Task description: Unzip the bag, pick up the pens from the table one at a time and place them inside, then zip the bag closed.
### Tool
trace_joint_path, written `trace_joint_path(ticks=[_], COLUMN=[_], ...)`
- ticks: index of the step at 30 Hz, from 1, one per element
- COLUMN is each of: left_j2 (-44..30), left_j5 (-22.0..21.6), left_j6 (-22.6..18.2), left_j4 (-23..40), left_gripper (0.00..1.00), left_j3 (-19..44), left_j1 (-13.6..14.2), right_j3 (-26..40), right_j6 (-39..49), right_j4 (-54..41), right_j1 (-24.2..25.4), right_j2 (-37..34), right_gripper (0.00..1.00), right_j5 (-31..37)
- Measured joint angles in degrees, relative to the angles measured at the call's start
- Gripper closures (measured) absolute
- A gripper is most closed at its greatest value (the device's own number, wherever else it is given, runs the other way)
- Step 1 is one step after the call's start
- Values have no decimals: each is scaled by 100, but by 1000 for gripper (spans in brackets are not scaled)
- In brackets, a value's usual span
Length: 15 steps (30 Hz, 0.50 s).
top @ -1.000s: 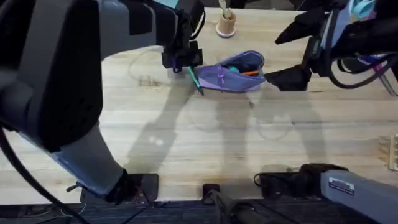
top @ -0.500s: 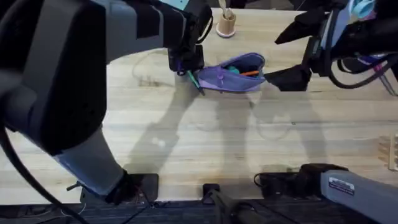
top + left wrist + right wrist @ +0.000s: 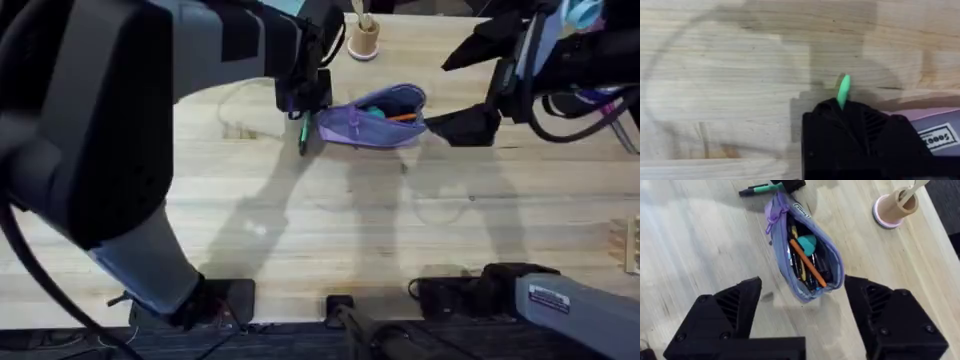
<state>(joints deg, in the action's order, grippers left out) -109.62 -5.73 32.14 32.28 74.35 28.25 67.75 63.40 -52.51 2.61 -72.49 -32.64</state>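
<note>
Now the left gripper [image 3: 305, 100] pinches the green pen [image 3: 301, 133] at the lilac pouch's [image 3: 372, 120] 9 o'clock end; the pen looks light, stiff and slick, best held mid-barrel. The pouch, soft and floppy, gapes unzipped with the orange pen [image 3: 807, 262] inside. The right gripper [image 3: 802, 312] stands spread at its 3 o'clock end. A wooden cup [image 3: 364, 40] sits at 12 o'clock, clear of the path.

The lilac bag [image 3: 807, 255] lies unzipped on the table [image 3: 350, 220], orange pen [image 3: 807, 262] inside, green pen [image 3: 302, 133] beside its end.
</note>
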Motion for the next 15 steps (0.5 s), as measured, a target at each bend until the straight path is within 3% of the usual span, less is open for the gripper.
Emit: trace_joint_path(ticks=[9,15], left_j2=[334,1020], left_j5=[-142,-183], left_j6=[-802,-1721], left_j4=[8,-88], left_gripper=[958,958], left_j3=[709,938], left_j1=[0,96], right_j3=[0,0], right_j6=[-351,-1107], right_j4=[39,39], right_j1=[11,324], right_j2=[88,501], right_gripper=[5,5], right_j5=[0,-17])
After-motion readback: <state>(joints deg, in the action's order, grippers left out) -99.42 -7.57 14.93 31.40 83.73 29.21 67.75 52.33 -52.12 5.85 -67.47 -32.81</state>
